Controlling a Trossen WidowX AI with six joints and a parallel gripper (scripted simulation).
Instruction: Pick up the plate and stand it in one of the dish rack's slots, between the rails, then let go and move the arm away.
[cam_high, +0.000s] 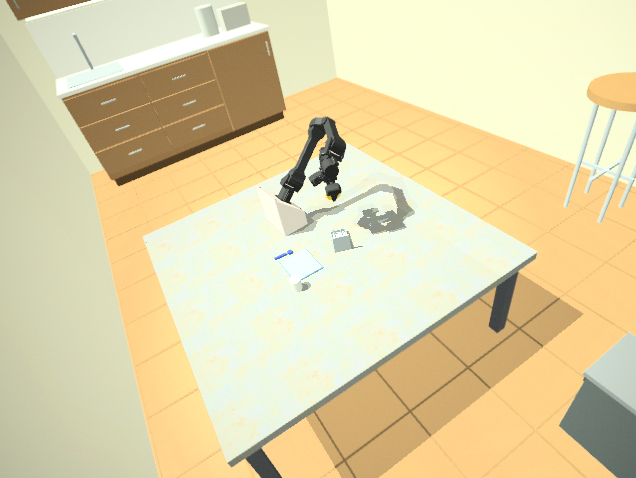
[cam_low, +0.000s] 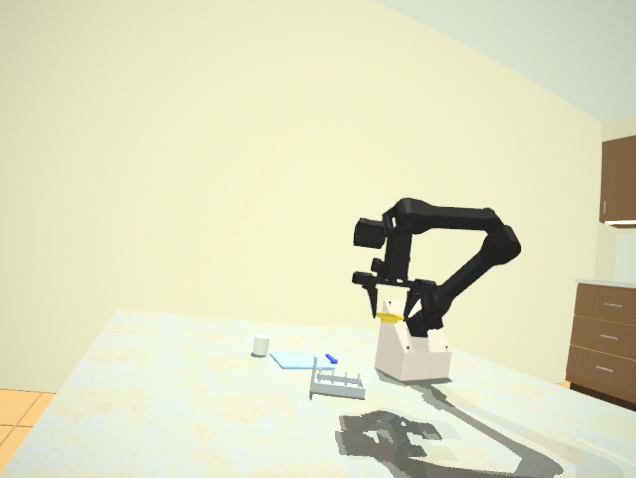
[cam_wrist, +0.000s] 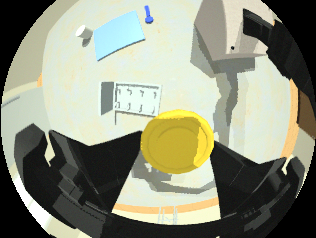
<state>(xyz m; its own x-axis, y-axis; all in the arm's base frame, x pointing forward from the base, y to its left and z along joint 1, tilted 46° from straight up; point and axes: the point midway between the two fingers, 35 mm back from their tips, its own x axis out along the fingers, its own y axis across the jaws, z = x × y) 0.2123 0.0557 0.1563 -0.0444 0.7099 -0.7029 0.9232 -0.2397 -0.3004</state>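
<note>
The yellow round plate (cam_high: 328, 197) (cam_low: 389, 318) (cam_wrist: 175, 145) is in the air, lying nearly level. My gripper (cam_low: 390, 316) (cam_wrist: 177, 142) is shut on it, with one finger at each side of its rim. The grey dish rack (cam_high: 342, 243) (cam_low: 339, 391) (cam_wrist: 106, 98) stands on the table below the plate's height, with short upright pegs and a taller panel at one end. In the exterior view the plate is up and to the right of the rack. In the wrist view it overlaps the rack's lower right corner. No plate shows in the rack.
A light blue mat (cam_high: 301, 264) (cam_low: 298, 361) (cam_wrist: 119, 35), a blue utensil (cam_high: 283, 254) (cam_low: 331, 358) (cam_wrist: 148, 15) and a white cup (cam_high: 295, 284) (cam_low: 261, 345) (cam_wrist: 83, 32) are beyond the rack. The pale arm base (cam_high: 290, 218) (cam_low: 421, 364) (cam_wrist: 215, 30) stands close behind the plate in the exterior view.
</note>
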